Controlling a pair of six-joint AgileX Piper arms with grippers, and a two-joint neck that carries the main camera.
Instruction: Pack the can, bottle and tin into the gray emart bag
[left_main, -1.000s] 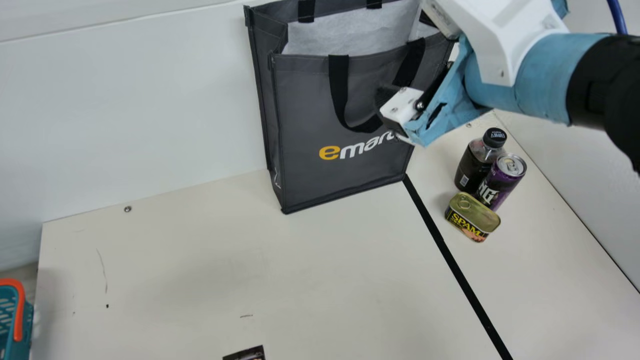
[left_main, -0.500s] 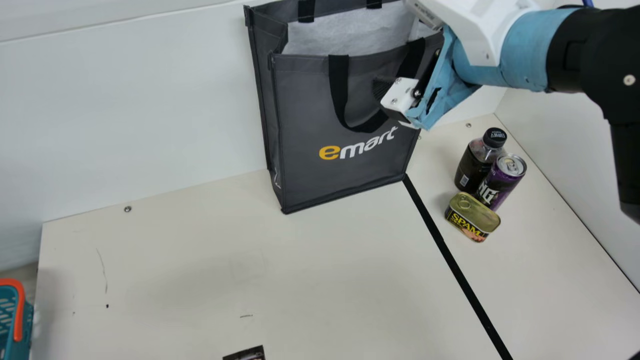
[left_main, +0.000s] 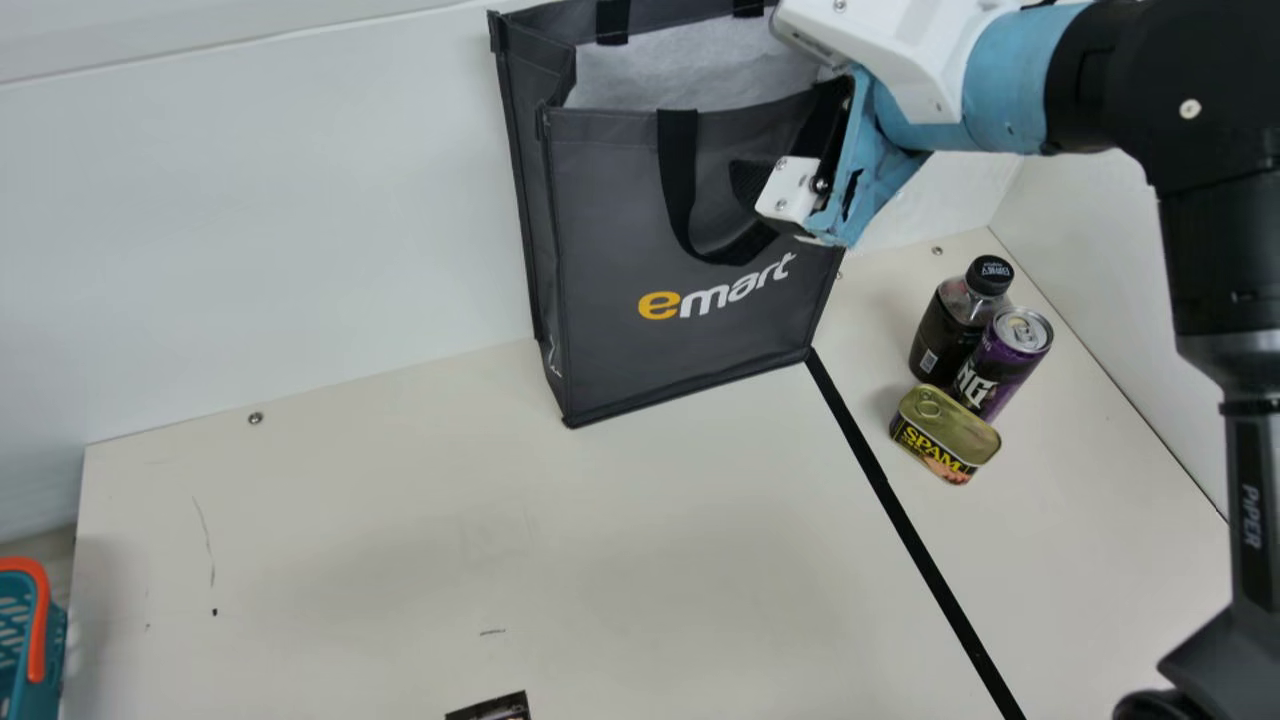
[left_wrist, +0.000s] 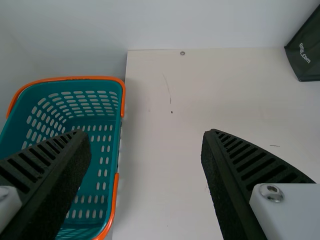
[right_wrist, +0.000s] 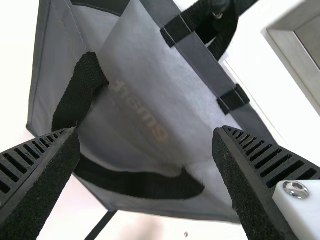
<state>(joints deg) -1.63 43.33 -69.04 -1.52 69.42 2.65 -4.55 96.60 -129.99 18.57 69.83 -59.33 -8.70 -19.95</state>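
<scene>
- Main view: right gripper (left_main: 748, 183), before the gray emart bag (left_main: 680, 365), partly hides it; its arm has shifted left. Can (left_main: 1003, 360) partly hides bottle (left_main: 938, 325); tin (left_main: 950, 430) beside them.
- Left wrist view: left gripper (left_wrist: 146, 137) open; basket (left_wrist: 104, 150) cut off.
- Right wrist view: fingers (right_wrist: 42, 167) apart over bag.

So my right arm (left_main: 1210, 240) is mostly black, with a white shell (left_main: 900, 60) and blue sleeve (left_main: 1018, 80). Ribbed black fingers (right_wrist: 262, 157) too, plus a shiny screw (right_wrist: 296, 189) lol.
</scene>
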